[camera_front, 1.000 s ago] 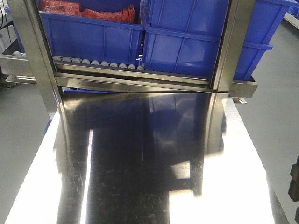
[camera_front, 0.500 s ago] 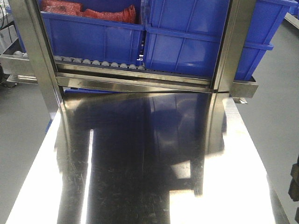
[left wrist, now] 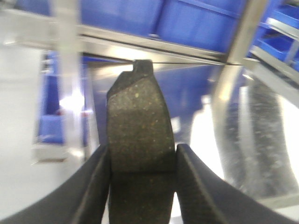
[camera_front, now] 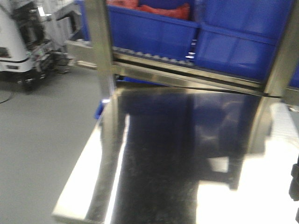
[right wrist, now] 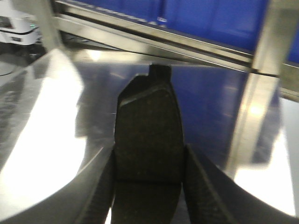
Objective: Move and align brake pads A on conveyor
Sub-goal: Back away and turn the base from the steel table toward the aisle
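Observation:
In the left wrist view my left gripper [left wrist: 142,161] is shut on a dark grey, speckled brake pad [left wrist: 140,121], which stands lengthwise between the fingers with its notched end pointing away. The right wrist view shows my right gripper [right wrist: 148,161] shut on a second dark brake pad [right wrist: 148,126], held the same way. Both pads hang over the shiny steel tabletop [camera_front: 159,154]. The conveyor is in view. Neither gripper shows in the front view.
Blue bins [camera_front: 243,37] sit on a roller rack [camera_front: 154,56] behind the tabletop, one holding red parts [camera_front: 163,9]. Steel posts [camera_front: 100,42] stand at the table's far corners. Grey floor [camera_front: 42,140] and a white machine [camera_front: 18,42] lie to the left.
The front view has swung left: the table and bins now sit further right in the frame, and the floor and white machine have come into sight.

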